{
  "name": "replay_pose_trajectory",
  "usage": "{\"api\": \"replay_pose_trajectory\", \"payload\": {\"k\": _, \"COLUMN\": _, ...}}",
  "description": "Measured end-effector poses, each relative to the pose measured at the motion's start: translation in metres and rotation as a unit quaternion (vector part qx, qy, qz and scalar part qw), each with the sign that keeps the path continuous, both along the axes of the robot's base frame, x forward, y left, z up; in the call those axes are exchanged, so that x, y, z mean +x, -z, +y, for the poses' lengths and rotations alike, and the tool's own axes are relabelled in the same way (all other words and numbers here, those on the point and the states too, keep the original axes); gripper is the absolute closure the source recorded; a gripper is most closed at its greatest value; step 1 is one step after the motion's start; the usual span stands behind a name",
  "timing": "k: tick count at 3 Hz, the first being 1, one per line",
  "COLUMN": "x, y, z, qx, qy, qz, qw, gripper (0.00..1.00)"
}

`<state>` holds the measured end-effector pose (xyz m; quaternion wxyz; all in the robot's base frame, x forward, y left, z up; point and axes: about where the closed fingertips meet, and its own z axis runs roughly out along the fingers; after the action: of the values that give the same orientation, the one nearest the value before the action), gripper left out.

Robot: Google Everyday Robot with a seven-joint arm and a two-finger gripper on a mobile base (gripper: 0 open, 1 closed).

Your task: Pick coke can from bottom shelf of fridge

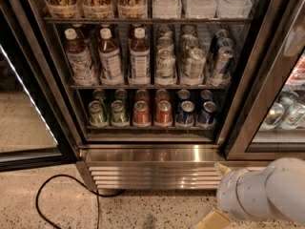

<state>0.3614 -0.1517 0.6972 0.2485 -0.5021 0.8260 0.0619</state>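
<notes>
The fridge (38,80) stands open in front of me, with its stainless louvred base (152,173) below. On the bottom shelf (150,127) stand two red coke cans (141,112) side by side in the front row, with more red cans behind them. Green cans (97,112) stand to their left and blue cans (185,112) to their right. My gripper (212,218) is at the bottom edge of the view, lower right, on the white arm (262,194). It is low in front of the base, well below and to the right of the coke cans, and holds nothing.
The rack above holds tea bottles (109,56) and silver cans (193,61). The open glass door (28,123) is at the left. A neighbouring glass door (281,113) is at the right. A black cable (62,185) loops on the speckled floor.
</notes>
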Motion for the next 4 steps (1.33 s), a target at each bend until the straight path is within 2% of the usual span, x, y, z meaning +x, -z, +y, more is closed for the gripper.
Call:
{"api": "replay_pose_trajectory", "payload": {"k": 1, "x": 0.013, "y": 0.012, "z": 0.015, "qx": 0.004, "qy": 0.045, "qz": -0.029, "qw": 0.9986, "gripper": 0.0}}
{"api": "replay_pose_trajectory", "payload": {"k": 2, "x": 0.028, "y": 0.009, "z": 0.029, "qx": 0.021, "qy": 0.092, "qz": -0.063, "qw": 0.9936, "gripper": 0.0}}
{"api": "replay_pose_trajectory", "payload": {"k": 3, "x": 0.04, "y": 0.005, "z": 0.052, "qx": 0.067, "qy": 0.119, "qz": -0.073, "qw": 0.9879, "gripper": 0.0}}
{"api": "replay_pose_trajectory", "payload": {"k": 4, "x": 0.04, "y": 0.005, "z": 0.052, "qx": 0.067, "qy": 0.119, "qz": -0.073, "qw": 0.9879, "gripper": 0.0}}
